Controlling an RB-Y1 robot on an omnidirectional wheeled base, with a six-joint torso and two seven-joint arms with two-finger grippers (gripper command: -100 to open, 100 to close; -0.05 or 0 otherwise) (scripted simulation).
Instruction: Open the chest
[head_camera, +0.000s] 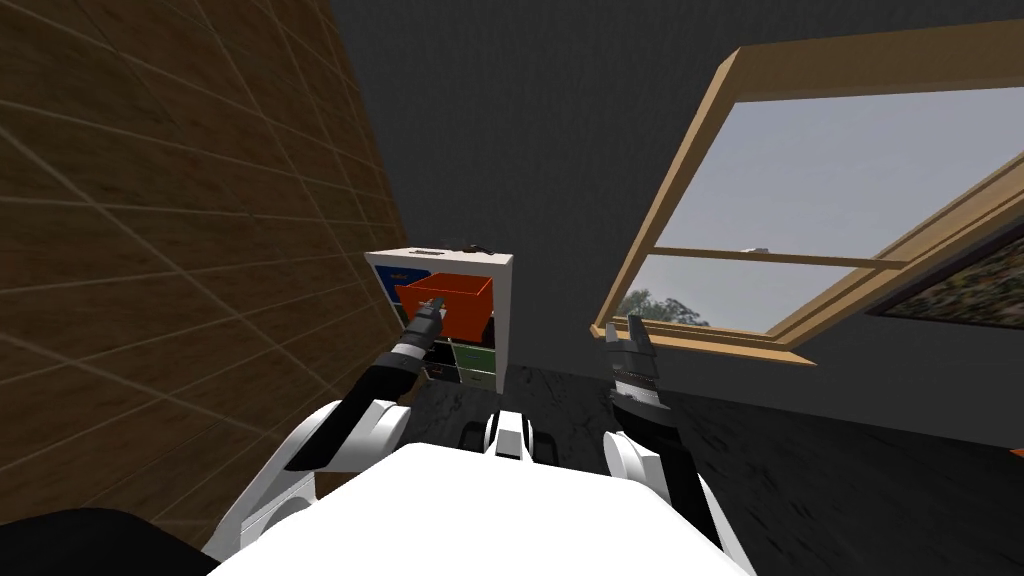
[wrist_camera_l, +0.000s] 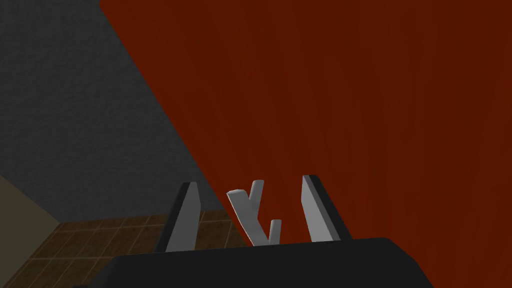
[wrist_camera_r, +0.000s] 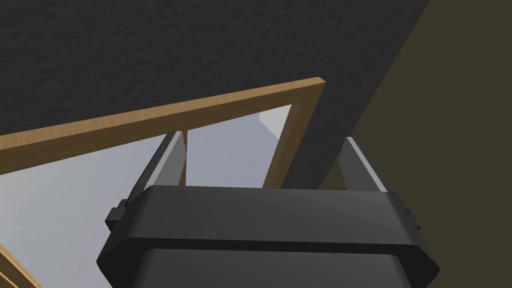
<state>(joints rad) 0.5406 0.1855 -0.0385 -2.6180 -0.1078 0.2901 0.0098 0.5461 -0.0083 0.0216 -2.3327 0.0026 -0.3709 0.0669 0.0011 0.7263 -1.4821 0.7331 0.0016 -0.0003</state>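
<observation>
Chest (head_camera: 504, 310) ahead and a touch left, white frame against the dark wall, and its red drawer (head_camera: 455, 298) juts out of the top row toward me. Left gripper (head_camera: 432, 310) is right at that drawer front, fingers apart, with the pale handle (wrist_camera_l: 252, 215) standing between them and not pinched as far as I can see. The handle's bar lies crosswise to the line from finger to finger, so a squeeze should catch its sides. Right gripper (head_camera: 622, 328) hangs up by the window (head_camera: 800, 200), fingers spread, holding nothing, well apart from the chest. Left arm is the one placed for this. My call: close on the handle, then draw straight back toward the body, the way the drawer slides.
</observation>
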